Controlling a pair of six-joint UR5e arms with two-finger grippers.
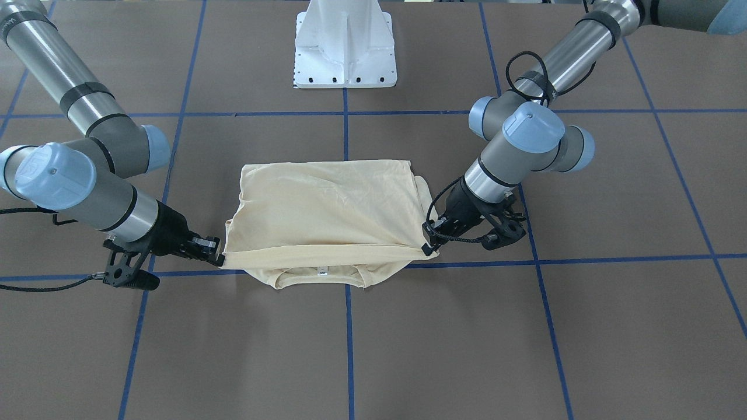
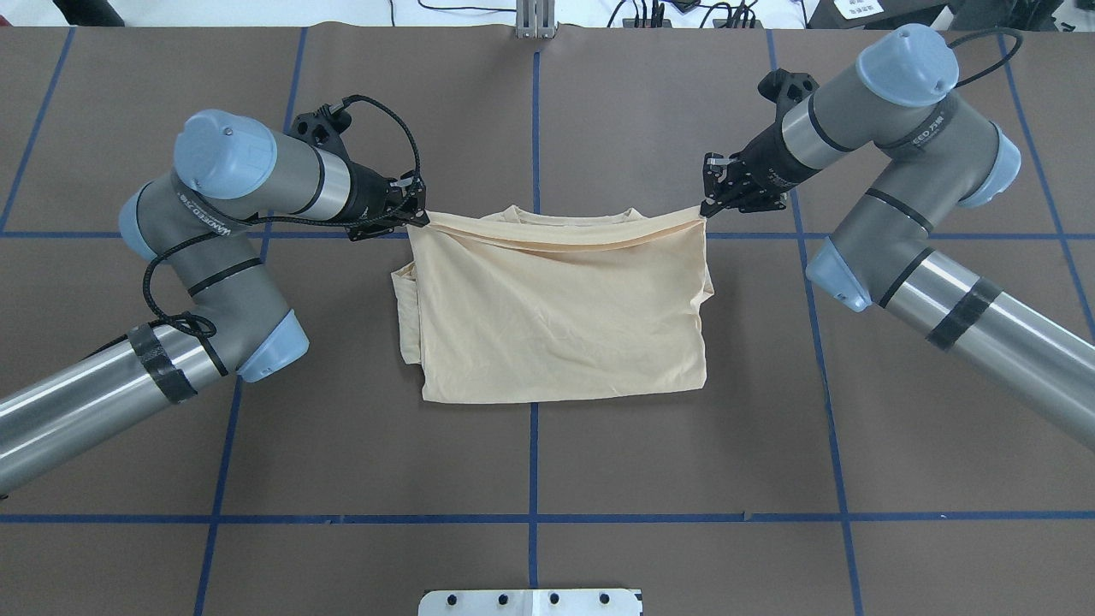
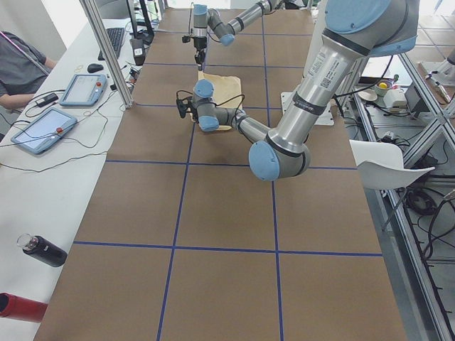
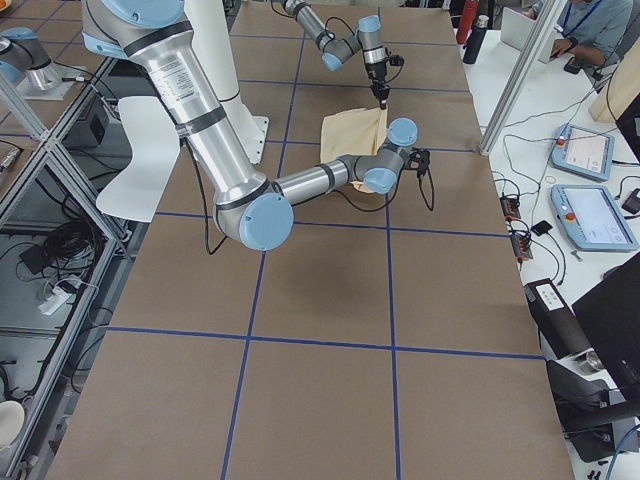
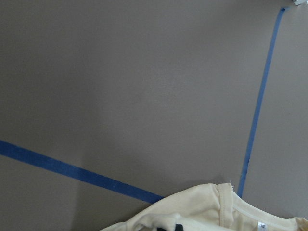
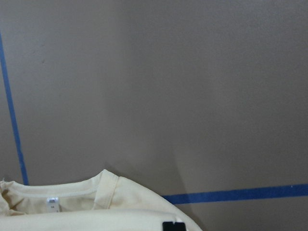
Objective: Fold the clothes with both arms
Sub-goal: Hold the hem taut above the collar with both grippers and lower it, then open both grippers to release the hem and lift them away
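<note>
Both taut-edge corners of the folded cream T-shirt (image 2: 556, 325) sit clamped in left claw (image 2: 417, 210) and right claw (image 2: 707, 205).

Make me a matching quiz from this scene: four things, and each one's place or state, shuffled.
1. cream long-sleeved T-shirt
2. left arm's black two-finger tool
3. right arm's black two-finger tool
4. white metal pedestal base

A. standing apart from cloth
B. gripping cloth, overhead view's right
C. stretched between both tools
D. gripping cloth, overhead view's left

Pairs: 1-C, 2-D, 3-B, 4-A

Left hand (image 2: 418, 213), right hand (image 2: 707, 204) clamped, level.
</note>
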